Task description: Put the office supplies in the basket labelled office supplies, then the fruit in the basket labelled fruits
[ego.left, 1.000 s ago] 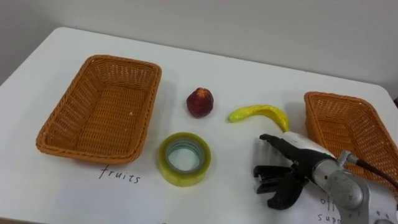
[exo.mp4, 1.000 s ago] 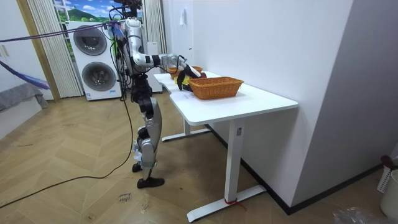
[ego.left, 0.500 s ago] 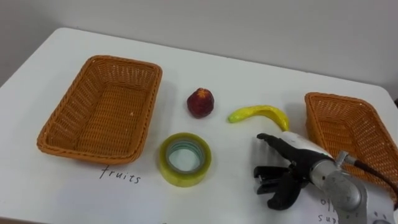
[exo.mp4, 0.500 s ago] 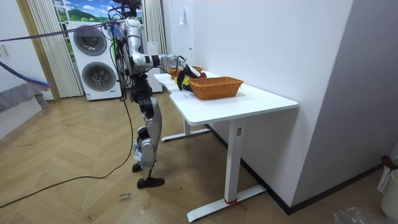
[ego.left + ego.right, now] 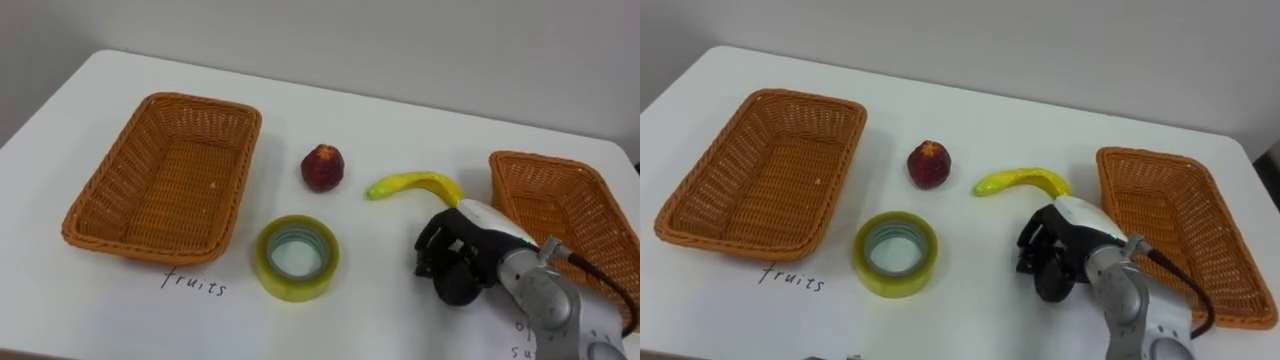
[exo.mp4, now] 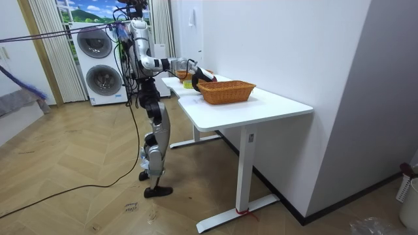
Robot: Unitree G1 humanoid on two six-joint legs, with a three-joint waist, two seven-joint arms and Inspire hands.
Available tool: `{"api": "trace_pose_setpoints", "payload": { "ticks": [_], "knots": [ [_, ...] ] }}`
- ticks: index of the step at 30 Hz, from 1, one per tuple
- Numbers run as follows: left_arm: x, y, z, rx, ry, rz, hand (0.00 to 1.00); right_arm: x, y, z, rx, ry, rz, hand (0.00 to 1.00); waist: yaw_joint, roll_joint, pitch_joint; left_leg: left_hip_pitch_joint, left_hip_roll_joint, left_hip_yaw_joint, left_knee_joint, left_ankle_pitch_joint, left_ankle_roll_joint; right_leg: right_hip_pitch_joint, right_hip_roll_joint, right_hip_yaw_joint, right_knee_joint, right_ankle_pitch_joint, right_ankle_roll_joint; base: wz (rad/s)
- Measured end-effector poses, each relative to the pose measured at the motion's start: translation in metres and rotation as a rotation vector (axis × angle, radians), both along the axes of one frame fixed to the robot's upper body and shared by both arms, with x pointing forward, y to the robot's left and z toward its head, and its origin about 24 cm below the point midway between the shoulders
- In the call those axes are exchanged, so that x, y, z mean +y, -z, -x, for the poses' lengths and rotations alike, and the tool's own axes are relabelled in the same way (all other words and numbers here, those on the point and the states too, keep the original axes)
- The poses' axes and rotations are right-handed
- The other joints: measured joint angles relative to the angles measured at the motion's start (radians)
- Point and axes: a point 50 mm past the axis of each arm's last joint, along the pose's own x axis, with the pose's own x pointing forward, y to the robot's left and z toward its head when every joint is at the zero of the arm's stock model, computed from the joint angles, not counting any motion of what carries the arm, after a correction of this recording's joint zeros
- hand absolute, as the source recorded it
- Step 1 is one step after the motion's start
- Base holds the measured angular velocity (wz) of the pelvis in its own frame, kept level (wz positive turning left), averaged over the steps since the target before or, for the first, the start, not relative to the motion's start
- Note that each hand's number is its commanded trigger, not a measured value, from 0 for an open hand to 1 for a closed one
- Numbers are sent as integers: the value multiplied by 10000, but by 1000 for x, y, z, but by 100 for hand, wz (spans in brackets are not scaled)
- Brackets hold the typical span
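Found the banana (image 5: pixel 415 183) lying flat on the white bench (image 5: pixel 400 120), right of centre. Read its long axis as running left to right, in a shallow arch bowed toward the far edge, thinner end pointing left. Placed it just on the far side of the right hand (image 5: pixel 462 262) and slightly to the left, with the banana's right end close beside the back of that hand; could not tell whether touching.

Saw the fingers (image 5: pixel 432 255) curled in under the palm like a fist, turned left and down toward the bench, with the black stapler inside them.

Judged the right hand the one to take the banana, being just beside it. Judged that a grasp would call for uncurling first, then reaching toward the far side and a little left, then closing across the banana's narrow width, not along its length. Reckoned a nudge at the right end could pivot the curved fruit away.

Noted the red fruit (image 5: pixel 322 166) further left, well apart from the hand, and the yellow tape roll (image 5: pixel 328 255) nearer and left of the hand. Noted one wicker basket (image 5: pixel 110 175) at the far left, seemingly empty, and a second basket (image 5: pixel 520 200) just right of the hand, likewise with nothing seen in it.
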Motion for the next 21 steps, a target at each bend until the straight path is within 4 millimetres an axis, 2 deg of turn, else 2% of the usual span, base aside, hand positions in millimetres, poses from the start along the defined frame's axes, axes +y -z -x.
{"api": "trace_pose_setpoints", "payload": {
  "ticks": [21],
  "knots": [
    [0, 0, -2, -58, -20, -6, 0, 6, -1, 2, 48, -232, -213, 100, -72, 9, -25, -17, -31, -80, -30, 19, -9, 16, -8, 42, 4, 1, -1, 1]
  ]
}}
